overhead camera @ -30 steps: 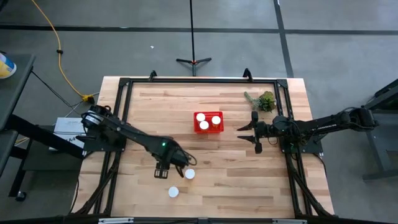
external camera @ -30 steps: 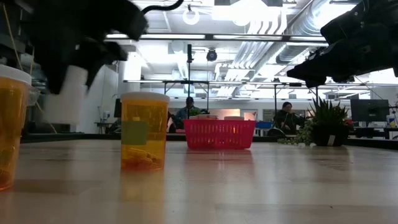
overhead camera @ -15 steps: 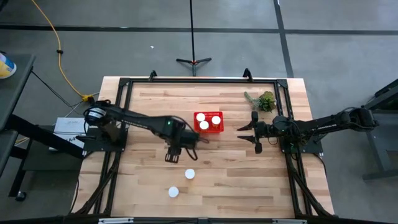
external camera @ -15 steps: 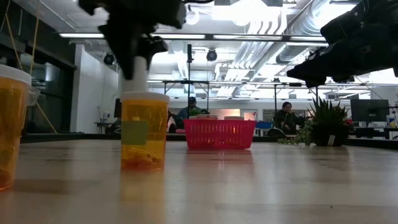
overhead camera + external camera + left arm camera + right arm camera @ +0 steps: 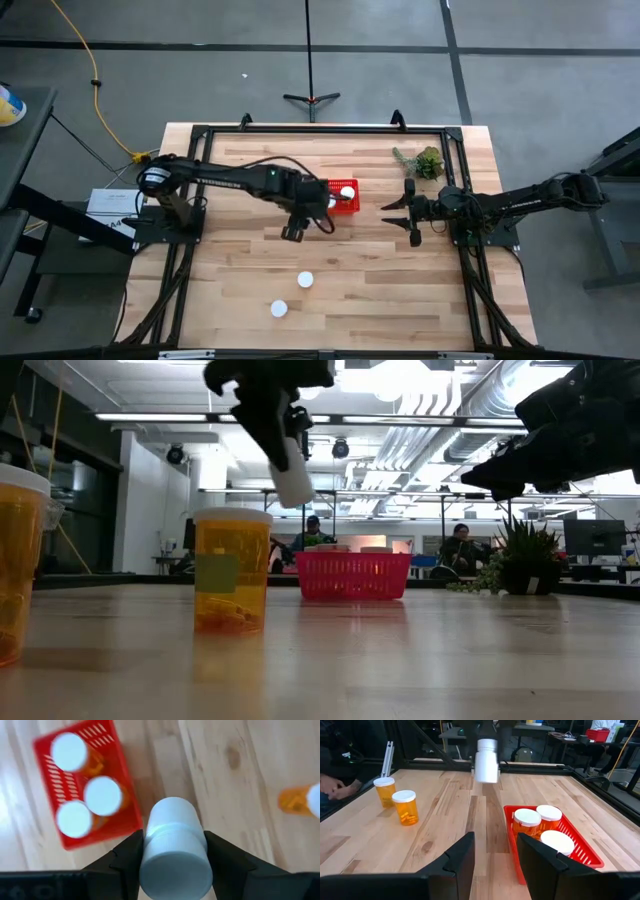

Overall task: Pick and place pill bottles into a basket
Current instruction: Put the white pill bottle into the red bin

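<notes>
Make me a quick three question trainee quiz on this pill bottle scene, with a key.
1. True or false: the left end effector holds a pill bottle above the table.
2. How many bottles are inside the red basket? A) one B) three C) five
3. Fill in: two bottles stand on the table; the right end effector holds ____.

Key: 1 true; 2 B; 3 nothing.
</notes>
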You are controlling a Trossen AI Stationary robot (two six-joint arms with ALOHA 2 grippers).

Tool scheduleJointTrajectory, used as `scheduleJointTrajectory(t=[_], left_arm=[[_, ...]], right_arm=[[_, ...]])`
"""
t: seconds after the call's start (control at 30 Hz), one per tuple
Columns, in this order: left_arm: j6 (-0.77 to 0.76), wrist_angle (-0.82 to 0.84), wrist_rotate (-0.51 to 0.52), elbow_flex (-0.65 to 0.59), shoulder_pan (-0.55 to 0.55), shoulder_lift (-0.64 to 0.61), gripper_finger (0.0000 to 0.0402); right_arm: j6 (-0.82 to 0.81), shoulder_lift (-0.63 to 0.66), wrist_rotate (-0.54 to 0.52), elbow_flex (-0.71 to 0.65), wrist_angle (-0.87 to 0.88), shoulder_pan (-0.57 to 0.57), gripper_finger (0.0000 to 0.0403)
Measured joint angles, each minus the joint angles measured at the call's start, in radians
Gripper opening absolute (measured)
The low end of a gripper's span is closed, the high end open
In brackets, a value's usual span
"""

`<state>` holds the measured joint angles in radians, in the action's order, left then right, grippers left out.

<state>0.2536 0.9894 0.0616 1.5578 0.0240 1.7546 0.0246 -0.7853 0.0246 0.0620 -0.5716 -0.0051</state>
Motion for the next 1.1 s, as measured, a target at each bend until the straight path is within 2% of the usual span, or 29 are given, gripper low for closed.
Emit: scheduleJointTrajectory(t=[0.4, 0.77, 1.1], left_arm=[[0.167, -0.235, -0.056, 0.0, -0.127, 0.0, 0.0213], [0.191, -0.381, -0.109, 0.002, -0.241, 0.05, 0.0212], [0.188, -0.376, -0.12, 0.0, -0.299, 0.136, 0.0212]], right_arm=[[0.002, 0.0, 0.0, 0.0, 0.006, 0.0, 0.0139], [0.002, 0.0, 0.001, 0.0, 0.007, 0.0, 0.0139], [-0.006, 0.001, 0.005, 0.0, 0.028, 0.0, 0.0139]])
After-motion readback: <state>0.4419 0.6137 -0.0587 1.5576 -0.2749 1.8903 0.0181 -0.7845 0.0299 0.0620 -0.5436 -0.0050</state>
